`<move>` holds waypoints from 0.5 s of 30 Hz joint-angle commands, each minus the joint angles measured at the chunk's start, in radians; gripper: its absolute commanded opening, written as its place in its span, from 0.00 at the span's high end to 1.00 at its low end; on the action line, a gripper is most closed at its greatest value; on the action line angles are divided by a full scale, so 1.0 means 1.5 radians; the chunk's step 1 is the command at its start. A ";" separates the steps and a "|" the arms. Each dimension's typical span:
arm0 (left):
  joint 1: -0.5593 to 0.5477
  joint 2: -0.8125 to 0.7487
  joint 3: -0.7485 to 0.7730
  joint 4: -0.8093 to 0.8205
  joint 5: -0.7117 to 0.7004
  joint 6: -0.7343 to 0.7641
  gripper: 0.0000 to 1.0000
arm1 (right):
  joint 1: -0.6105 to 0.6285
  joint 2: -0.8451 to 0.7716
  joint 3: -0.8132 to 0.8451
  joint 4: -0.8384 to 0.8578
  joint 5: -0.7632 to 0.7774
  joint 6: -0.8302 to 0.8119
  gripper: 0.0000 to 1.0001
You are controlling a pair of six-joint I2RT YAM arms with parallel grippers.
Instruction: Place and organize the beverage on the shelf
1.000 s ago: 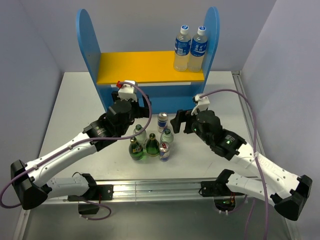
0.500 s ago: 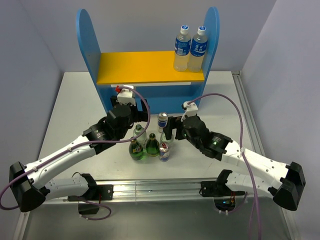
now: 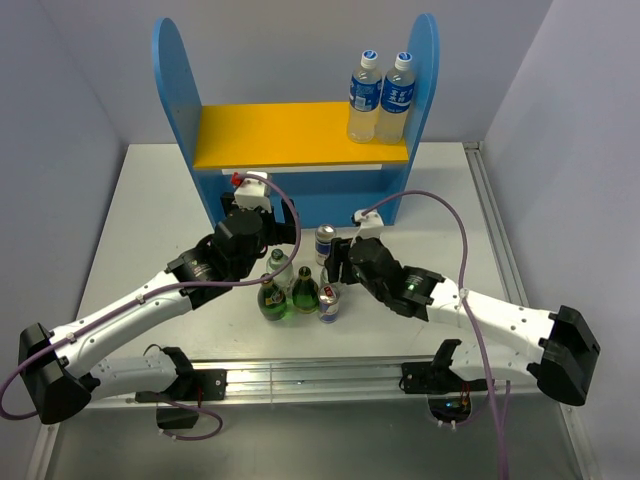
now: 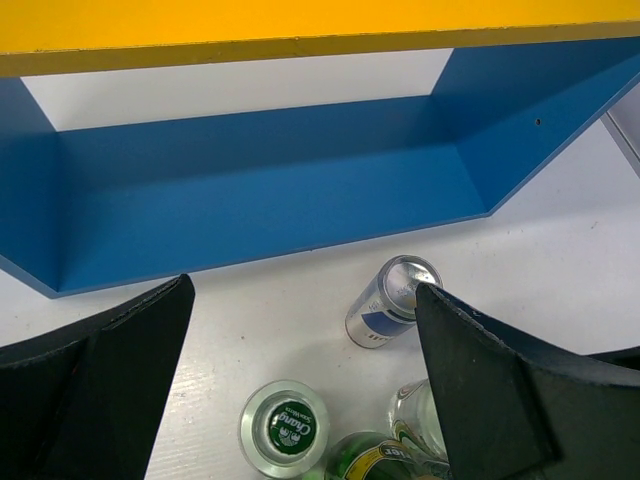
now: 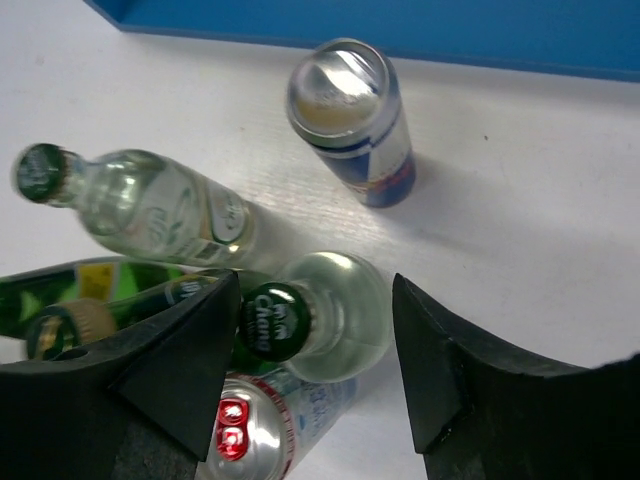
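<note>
Plainly, the main hazard is crowding. The right gripper (image 5: 318, 300) stands about half open astride the clear bottle (image 5: 345, 325) with the green cap, one finger on each side. Whether the pads press the glass yet cannot be told. One finger sits down among the neighbours, with a green bottle (image 5: 110, 290) and the near can (image 5: 255, 430) right against it. A squeeze or a lift would likely nudge them, tip one and knock the rest about. A hold on smooth, round glass may also slip. The left gripper (image 4: 300, 330) hangs fully open and empty above the cluster, facing the shelf (image 4: 260, 190).

The beverage is mostly on the table (image 3: 150, 210), bunched just in front of the shelf, with two bottles of water on the top level. On the table are two clear bottles, two green ones and two blue-and-silver cans. The far can (image 5: 350, 115) stands slightly apart, nearest the shelf. All six look glossy, hard and narrow-based, so they are easily toppled.
</note>
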 commanded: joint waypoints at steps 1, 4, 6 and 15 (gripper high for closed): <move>-0.001 -0.010 -0.001 0.025 -0.009 -0.008 0.01 | 0.004 0.020 -0.008 0.036 0.043 0.009 0.31; -0.001 -0.011 0.000 0.021 -0.011 -0.010 0.01 | 0.004 0.041 -0.004 0.037 0.044 0.008 0.33; -0.001 -0.011 -0.002 0.022 -0.012 -0.010 0.01 | 0.005 0.044 -0.006 0.043 0.045 0.008 0.37; -0.003 -0.011 -0.005 0.022 -0.020 -0.011 0.01 | 0.005 0.057 0.005 0.034 0.065 0.000 0.99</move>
